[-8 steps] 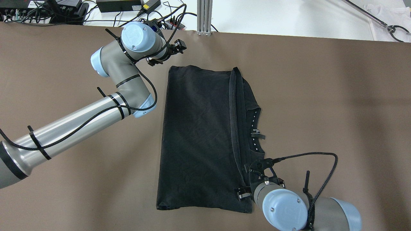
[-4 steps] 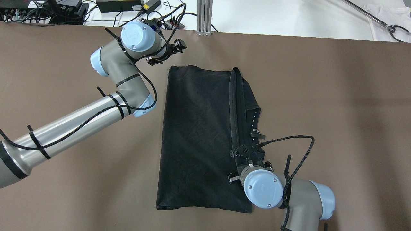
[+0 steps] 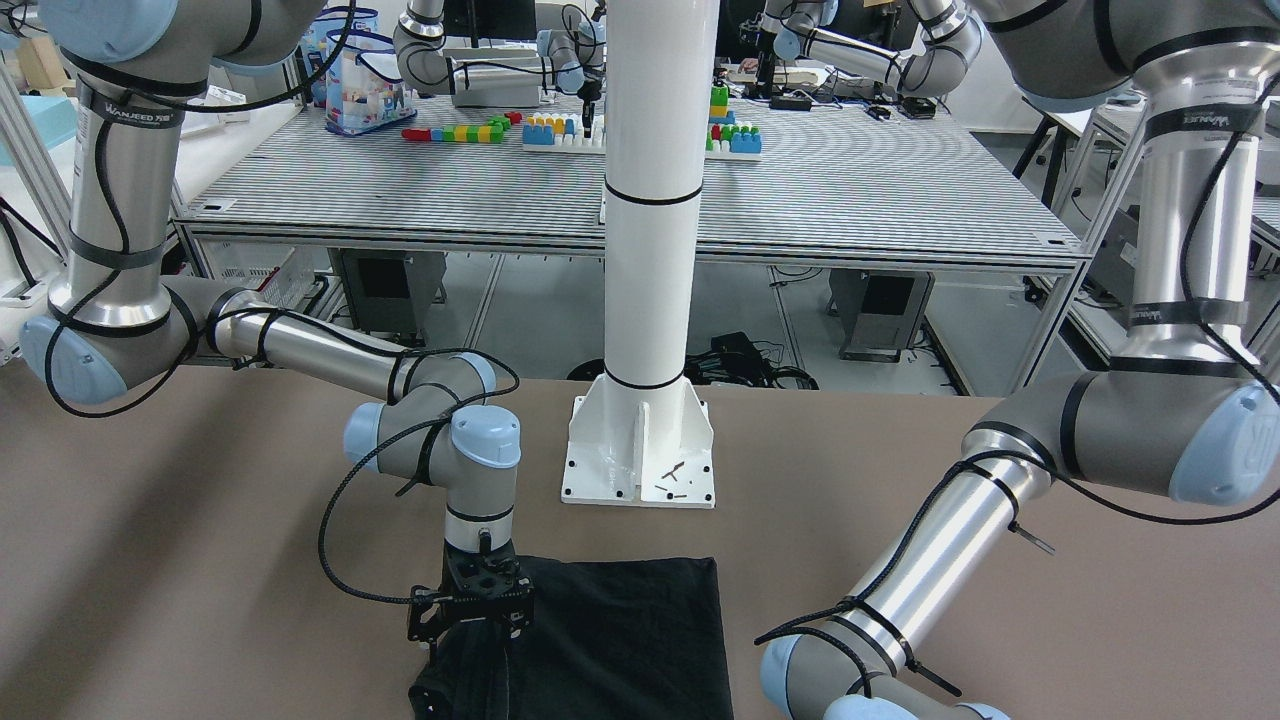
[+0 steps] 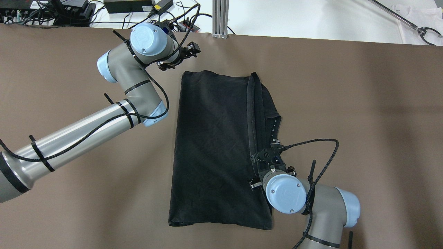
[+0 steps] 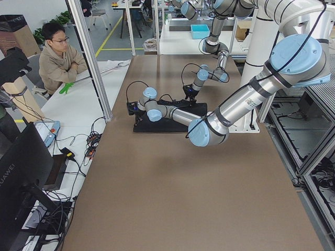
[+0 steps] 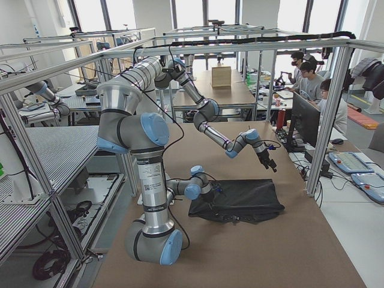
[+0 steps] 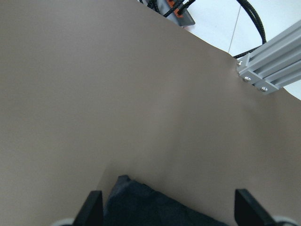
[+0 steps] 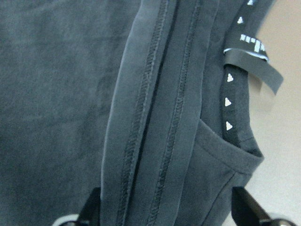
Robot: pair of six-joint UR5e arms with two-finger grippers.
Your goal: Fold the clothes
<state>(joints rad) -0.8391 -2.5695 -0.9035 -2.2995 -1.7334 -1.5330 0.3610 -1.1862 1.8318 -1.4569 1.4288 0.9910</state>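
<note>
The clothes are one black garment, folded into a tall rectangle on the brown table, with a hem strip and a collar with a label along its right side. It also shows below the white pillar in the front view. My right gripper hangs open over the right hem beside the collar, its fingertips wide apart. My left gripper is open and empty just beyond the garment's far left corner.
The white pillar's base plate stands behind the garment. An aluminium post and cables with power bricks lie past the table's far edge. People sit beyond that edge.
My right gripper has moved from the garment's near right corner along the right hem toward the collar. The left arm and the garment have not moved.
</note>
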